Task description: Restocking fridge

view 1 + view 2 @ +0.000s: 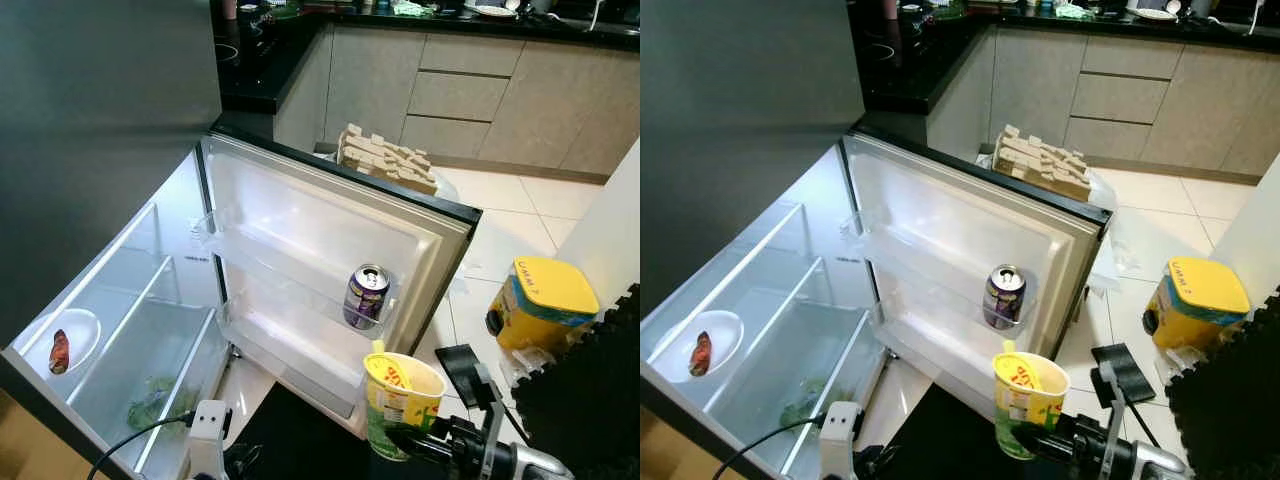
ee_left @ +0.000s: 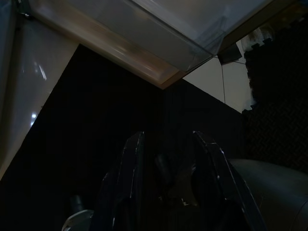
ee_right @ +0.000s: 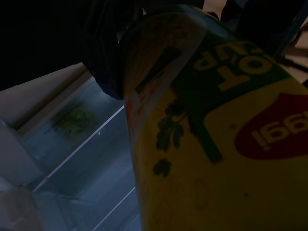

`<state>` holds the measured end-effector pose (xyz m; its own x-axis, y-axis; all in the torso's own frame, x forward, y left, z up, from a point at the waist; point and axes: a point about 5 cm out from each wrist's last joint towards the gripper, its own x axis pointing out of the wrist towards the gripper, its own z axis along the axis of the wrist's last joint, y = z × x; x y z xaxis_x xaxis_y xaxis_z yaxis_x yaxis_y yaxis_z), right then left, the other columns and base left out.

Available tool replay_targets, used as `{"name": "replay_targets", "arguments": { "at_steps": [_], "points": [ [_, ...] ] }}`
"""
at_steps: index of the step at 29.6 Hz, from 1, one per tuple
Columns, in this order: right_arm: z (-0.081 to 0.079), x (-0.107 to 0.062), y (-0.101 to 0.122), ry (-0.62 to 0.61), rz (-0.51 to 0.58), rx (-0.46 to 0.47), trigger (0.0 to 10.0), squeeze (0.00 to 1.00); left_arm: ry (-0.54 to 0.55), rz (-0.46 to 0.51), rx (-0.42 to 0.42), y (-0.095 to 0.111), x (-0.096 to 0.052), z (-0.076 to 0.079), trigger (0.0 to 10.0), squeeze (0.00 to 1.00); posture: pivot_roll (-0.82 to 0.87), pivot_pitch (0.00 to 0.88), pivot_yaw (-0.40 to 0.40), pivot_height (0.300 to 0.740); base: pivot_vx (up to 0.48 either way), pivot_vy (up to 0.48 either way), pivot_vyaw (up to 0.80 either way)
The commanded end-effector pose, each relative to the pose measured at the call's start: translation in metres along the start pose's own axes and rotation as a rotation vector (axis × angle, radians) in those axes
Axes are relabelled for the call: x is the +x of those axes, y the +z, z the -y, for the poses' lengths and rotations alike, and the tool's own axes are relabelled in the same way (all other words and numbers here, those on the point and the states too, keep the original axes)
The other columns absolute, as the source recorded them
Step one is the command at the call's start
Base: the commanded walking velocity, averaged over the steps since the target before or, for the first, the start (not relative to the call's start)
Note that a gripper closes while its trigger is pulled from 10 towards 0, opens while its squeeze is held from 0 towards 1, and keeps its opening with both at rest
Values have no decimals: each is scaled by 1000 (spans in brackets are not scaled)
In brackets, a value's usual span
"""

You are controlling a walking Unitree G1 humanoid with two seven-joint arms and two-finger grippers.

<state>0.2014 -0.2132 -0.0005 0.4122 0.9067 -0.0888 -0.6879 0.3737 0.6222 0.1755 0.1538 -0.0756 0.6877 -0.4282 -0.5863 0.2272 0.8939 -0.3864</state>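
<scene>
Dark and idle, the left gripper (image 2: 163, 192) hangs low by the fridge's bottom edge, its fingers parted with nothing between them. Over to the right, the right gripper (image 1: 425, 440) is clamped on the yellow-green instant noodle cup (image 1: 400, 402), held upright. That cup sits just below and slightly right of the white door shelf (image 1: 300, 345) holding a purple drink can (image 1: 365, 296), so I'd guess the right arm lifts it up and forward.

Fridge (image 1: 130, 330) sat left, its door (image 1: 330, 250) swung open to the right. Can (image 1: 366, 296) stood in the door shelf. Plate (image 1: 75, 340) lay on a fridge shelf, greens (image 1: 150, 405) below it. Cup (image 1: 400, 405) sat in right claw (image 1: 425, 440), before the door. Tub (image 1: 540, 305) stood on the floor, right of the door.
</scene>
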Motion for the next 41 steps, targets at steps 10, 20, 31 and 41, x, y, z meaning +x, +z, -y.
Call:
{"name": "replay_targets", "arguments": {
  "at_steps": [10, 20, 31, 41],
  "points": [
    [2, 41, 46, -62, 25, -296, 10000, 0, 13, -23, 6, -4, -3, -2, 10000, 0, -78, 0, -45, 740, 0, 0, 0],
    [5, 73, 65, -226, 39, -492, 10000, 0, 19, -8, 5, -3, -2, -1, 10000, 0, -78, 0, -48, 740, 0, 0, 0],
    [18, 73, 89, -464, 83, -631, 10000, 0, 25, -7, 7, -3, -3, -4, 10000, 0, -76, 0, -50, 740, 0, 0, 0],
    [29, 58, 99, -631, 97, -680, 10000, 0, 21, -6, 10, -3, -3, -3, 10000, 0, -72, 0, -49, 740, 0, 0, 0]
  ]
}}
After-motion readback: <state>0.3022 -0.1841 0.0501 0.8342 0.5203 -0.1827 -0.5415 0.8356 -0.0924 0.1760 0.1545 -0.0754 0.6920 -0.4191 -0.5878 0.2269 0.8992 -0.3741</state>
